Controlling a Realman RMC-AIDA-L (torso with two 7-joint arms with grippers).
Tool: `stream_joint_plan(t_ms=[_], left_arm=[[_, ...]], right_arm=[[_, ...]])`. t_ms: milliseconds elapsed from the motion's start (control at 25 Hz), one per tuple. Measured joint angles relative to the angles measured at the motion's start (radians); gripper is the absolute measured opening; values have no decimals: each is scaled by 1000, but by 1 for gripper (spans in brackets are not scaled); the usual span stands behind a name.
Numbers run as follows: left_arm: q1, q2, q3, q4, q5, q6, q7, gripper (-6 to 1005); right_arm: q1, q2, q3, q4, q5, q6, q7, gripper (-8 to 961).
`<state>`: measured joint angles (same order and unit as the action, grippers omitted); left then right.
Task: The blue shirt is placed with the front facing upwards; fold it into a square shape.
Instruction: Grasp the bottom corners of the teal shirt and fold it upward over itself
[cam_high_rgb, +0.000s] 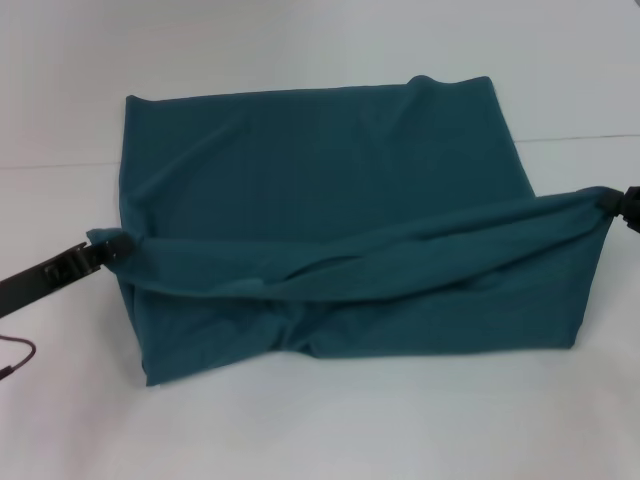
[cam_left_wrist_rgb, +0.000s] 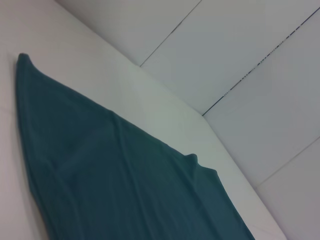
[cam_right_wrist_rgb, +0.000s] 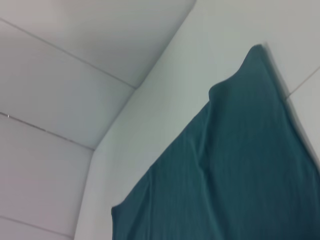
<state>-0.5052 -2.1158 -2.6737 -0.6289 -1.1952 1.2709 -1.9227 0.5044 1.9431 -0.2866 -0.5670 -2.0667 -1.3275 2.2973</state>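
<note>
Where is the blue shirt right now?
In the head view the blue shirt lies mid-table, plain side showing. Its near edge is lifted into a band strung between the left gripper at its left and the right gripper at its right.

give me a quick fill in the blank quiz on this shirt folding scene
1. The left hand and right hand each grip one end of a raised ____ of the blue shirt.
2. The shirt's colour is ____.
3. The shirt lies on a ____ table.
4. The lettering on the shirt is ____ from view.

Missing words: fold; teal-blue; white; hidden
</note>
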Motion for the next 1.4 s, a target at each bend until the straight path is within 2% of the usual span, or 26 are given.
stream_joint_plan(t_ms=[760, 1120, 1400], left_arm=[[-76, 3, 13, 0, 4, -85, 29, 72], [-95, -2, 78, 3, 0, -189, 42, 73], [-128, 1, 89, 17, 3, -245, 43, 75]], right_arm=[[32, 9, -9, 9, 41, 84, -1, 22], [64, 13, -51, 12, 41, 168, -2, 22], [96, 15, -64, 50, 42, 233, -22, 21]])
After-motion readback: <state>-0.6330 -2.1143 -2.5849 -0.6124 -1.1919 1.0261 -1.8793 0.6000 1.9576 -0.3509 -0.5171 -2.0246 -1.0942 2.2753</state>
